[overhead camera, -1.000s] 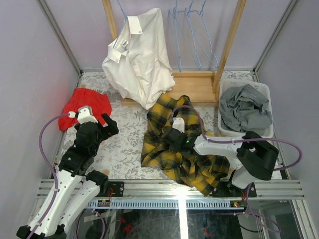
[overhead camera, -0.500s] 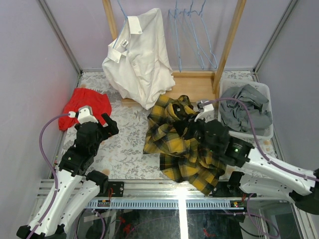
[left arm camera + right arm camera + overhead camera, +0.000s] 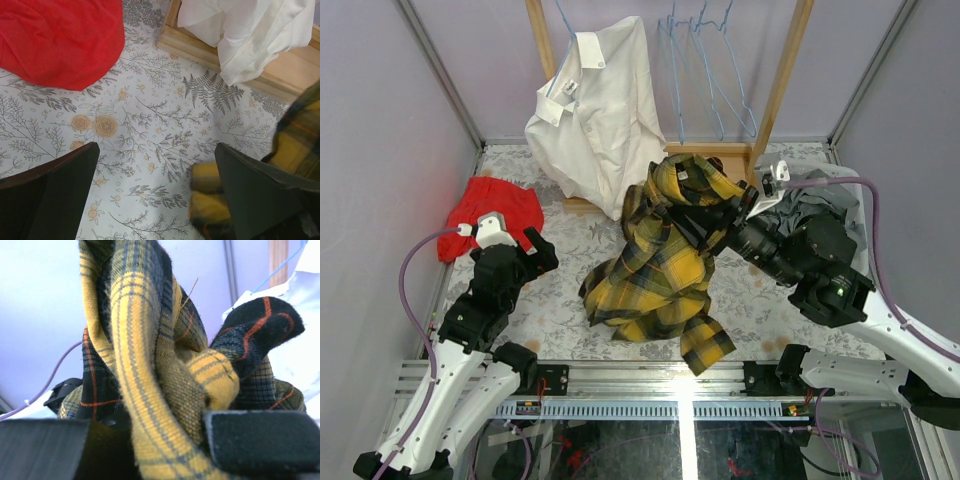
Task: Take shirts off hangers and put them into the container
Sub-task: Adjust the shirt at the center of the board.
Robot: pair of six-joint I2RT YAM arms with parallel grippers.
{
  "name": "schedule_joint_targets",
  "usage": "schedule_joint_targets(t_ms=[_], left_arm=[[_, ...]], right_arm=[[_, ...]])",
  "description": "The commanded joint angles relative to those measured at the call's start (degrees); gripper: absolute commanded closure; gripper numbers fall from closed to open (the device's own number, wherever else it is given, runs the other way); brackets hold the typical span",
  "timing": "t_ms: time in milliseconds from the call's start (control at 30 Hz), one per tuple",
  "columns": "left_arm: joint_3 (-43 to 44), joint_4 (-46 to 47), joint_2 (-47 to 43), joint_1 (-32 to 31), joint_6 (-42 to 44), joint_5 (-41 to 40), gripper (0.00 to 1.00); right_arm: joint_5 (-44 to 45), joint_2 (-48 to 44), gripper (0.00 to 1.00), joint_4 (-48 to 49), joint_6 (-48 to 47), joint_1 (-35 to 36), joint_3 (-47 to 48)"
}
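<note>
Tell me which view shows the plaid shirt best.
The top external view: the whole plaid shirt drapes from the right gripper. The right wrist shows only bunched folds up close; the left wrist, a blurred edge.

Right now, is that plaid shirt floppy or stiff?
Probably floppy: the plaid shirt droops in folds from the right gripper. Likely light, since one pinch holds it up. Its hem seems to reach the table, so it may drag.

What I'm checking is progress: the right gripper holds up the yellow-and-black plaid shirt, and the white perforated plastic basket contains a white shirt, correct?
No: the white perforated plastic basket contains a grey shirt, not a white one; the top external view shows it. The right gripper does hold up the yellow-and-black plaid shirt.
</note>
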Motion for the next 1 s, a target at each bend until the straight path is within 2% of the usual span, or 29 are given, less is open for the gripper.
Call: schedule_joint_targets(t_ms=[0, 100, 200, 300, 433, 467, 600, 667, 800, 833, 867, 967], left_arm=[[-0.4, 2.2, -0.6, 0.3, -0.8, -1.1, 0.0], [-0.4, 2.1, -0.4, 0.3, -0.9, -1.3, 0.0], [-0.4, 2.2, -0.1, 0.3, -0.8, -1.1, 0.0], [-0.3, 2.1, 0.2, 0.3, -0.7, -0.9, 0.0], [-0.4, 2.1, 0.1, 0.2, -0.8, -0.7, 0.0], [-0.4, 2.2, 0.1, 0.2, -0.8, -0.6, 0.0], [-0.3, 2.3, 0.5, 0.2, -0.6, -0.1, 0.0], [-0.3, 2.2, 0.6, 0.3, -0.6, -0.1, 0.0], [-0.2, 1.8, 0.5, 0.3, -0.8, -0.4, 0.0], [-0.1, 1.6, 0.5, 0.2, -0.8, -0.4, 0.0], [-0.1, 1.6, 0.3, 0.3, -0.8, -0.5, 0.0], [-0.4, 1.8, -0.2, 0.3, -0.9, -0.8, 0.0]], right_arm=[[8.1, 2.4, 1.0, -0.4, -3.1, 0.1, 0.5], [16.1, 3.6, 1.0, -8.7, 2.0, 0.1, -6.3], [25.9, 4.7, 1.0, -17.9, 14.8, 0.1, -16.0], [22.0, 4.8, 0.99, -22.5, 18.9, 0.1, -23.2], [17.4, 4.4, 0.82, -24.4, 22.5, 0.1, -29.1], [16.7, 4.9, 0.75, -25.0, 23.0, 0.1, -29.3], [9.2, 10.4, 0.34, -24.4, 20.2, 0.1, -27.3], [5.1, 15.8, 0.22, -25.7, 19.3, 0.1, -24.9], [1.2, 26.7, 0.15, -29.5, 19.1, 1.1, -19.5], [1.5, 28.9, 0.1, -29.9, 19.0, 2.2, -18.6], [1.4, 30.8, 0.0, -30.1, 18.7, 3.2, -18.0], [4.3, 38.3, 0.01, -35.0, 17.8, 5.8, -14.7]])
